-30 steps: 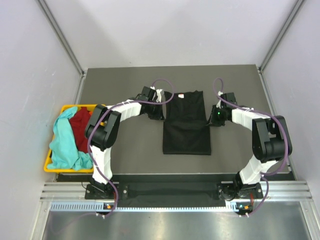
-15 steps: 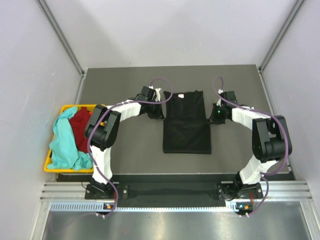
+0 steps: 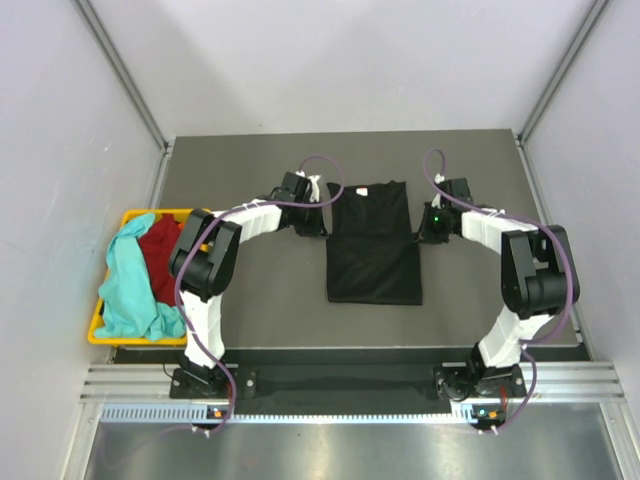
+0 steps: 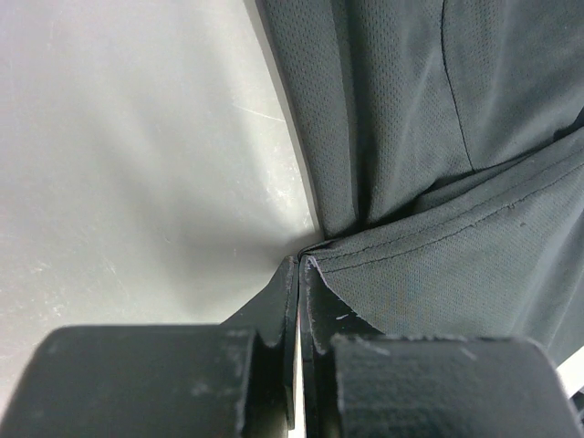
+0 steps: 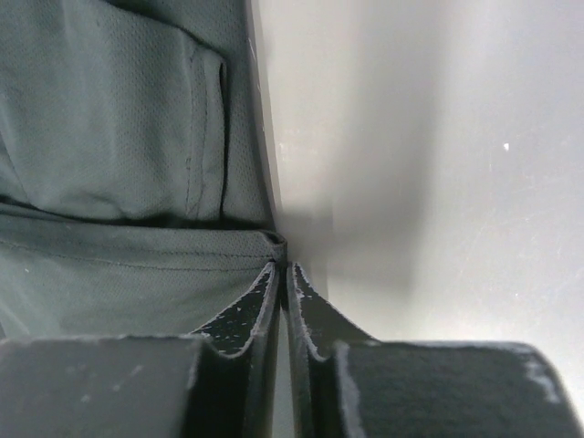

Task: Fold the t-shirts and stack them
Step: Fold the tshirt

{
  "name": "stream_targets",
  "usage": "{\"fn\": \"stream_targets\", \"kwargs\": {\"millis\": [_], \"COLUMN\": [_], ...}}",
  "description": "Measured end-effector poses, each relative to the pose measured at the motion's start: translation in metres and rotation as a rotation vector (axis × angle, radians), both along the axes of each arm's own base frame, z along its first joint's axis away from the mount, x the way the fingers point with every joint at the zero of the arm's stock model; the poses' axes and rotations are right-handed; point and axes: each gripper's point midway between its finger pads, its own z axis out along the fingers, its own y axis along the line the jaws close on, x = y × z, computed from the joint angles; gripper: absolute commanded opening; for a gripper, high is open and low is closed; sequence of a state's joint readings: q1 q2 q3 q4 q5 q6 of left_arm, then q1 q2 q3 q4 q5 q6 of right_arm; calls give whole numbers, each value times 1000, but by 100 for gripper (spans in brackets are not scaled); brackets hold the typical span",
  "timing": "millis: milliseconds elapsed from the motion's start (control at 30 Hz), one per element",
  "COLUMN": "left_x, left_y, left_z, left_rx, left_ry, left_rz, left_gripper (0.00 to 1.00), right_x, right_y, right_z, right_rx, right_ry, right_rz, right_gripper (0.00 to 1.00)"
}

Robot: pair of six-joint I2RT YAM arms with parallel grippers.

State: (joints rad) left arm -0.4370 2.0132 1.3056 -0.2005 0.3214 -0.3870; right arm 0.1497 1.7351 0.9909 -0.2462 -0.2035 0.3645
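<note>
Table (image 3: 260, 290) dark grey, both arms reaching over it from the near edge. Black t-shirt (image 3: 373, 255) lies flat at centre, partly folded (upper part narrower than lower). Yellow basket (image 3: 150, 212) at the table's left edge, well apart from the black t-shirt; teal shirt (image 3: 125, 285) heaped inside, red shirt (image 3: 160, 255) beside it in the same basket. On the black t-shirt's left hem, left fingers (image 4: 283, 292) clenched, cloth gathered at the tips. On its right edge, right fingers (image 5: 265, 292) clenched likewise, low against the table.

One black t-shirt (image 3: 373, 250), one teal t-shirt (image 3: 125, 285), one red t-shirt (image 3: 160, 250), one basket (image 3: 140, 213), two arms (image 3: 205, 262) (image 3: 535, 270).
</note>
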Motion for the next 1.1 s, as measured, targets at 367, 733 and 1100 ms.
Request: {"fn": "stream_targets", "kwargs": {"millis": [367, 733, 1100], "left_x": [5, -67, -190], "left_y": [19, 34, -9], "left_z": [10, 85, 35], "left_rx": [82, -10, -82], "left_ry": [-25, -38, 187], "left_rz": [71, 149, 103], "left_gripper": [34, 39, 47], "right_x": [-7, -104, -172], "right_y": [-6, -7, 1], "right_z": [13, 54, 22], "right_rx": [-27, 155, 258], "right_ry": [47, 58, 159], "right_rz": [-33, -265, -415], "right_gripper": [46, 48, 48]}}
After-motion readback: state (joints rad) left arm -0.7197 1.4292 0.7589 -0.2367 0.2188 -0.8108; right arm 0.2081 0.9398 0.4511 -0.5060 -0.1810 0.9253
